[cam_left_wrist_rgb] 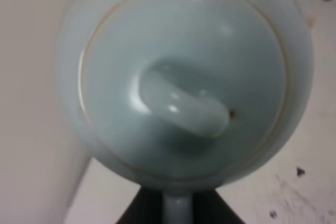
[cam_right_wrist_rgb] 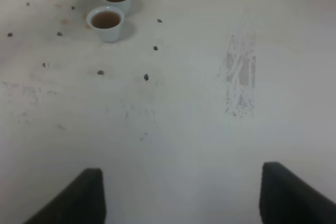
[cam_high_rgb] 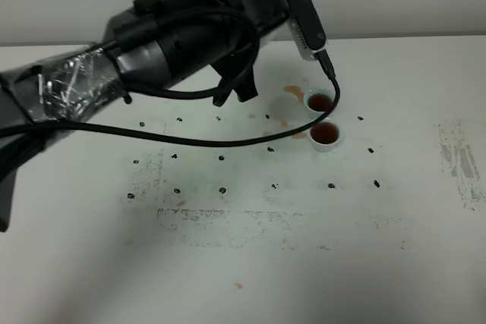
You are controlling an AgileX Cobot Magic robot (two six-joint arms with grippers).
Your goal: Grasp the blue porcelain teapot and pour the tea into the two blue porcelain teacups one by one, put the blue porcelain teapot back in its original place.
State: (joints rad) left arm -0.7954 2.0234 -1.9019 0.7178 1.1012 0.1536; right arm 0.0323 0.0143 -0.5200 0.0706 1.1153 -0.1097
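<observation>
Left wrist: teapot (cam_left_wrist_rgb: 184, 77) handle inside closed left claw (cam_left_wrist_rgb: 178, 208).

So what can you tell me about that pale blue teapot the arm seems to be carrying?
The blue porcelain teapot fills the left wrist view, seen from above: glossy pale sky-blue, round-bellied, looking like glazed ceramic. Its lid is seated, edged by a thin brownish line, with an elongated rounded knob that has a small dark spot beside it. Part of the handle runs back between the dark fingers of the left gripper, which is shut on it. In the high view the arm hides the pot, so whether it touches the table cannot be told.
</observation>
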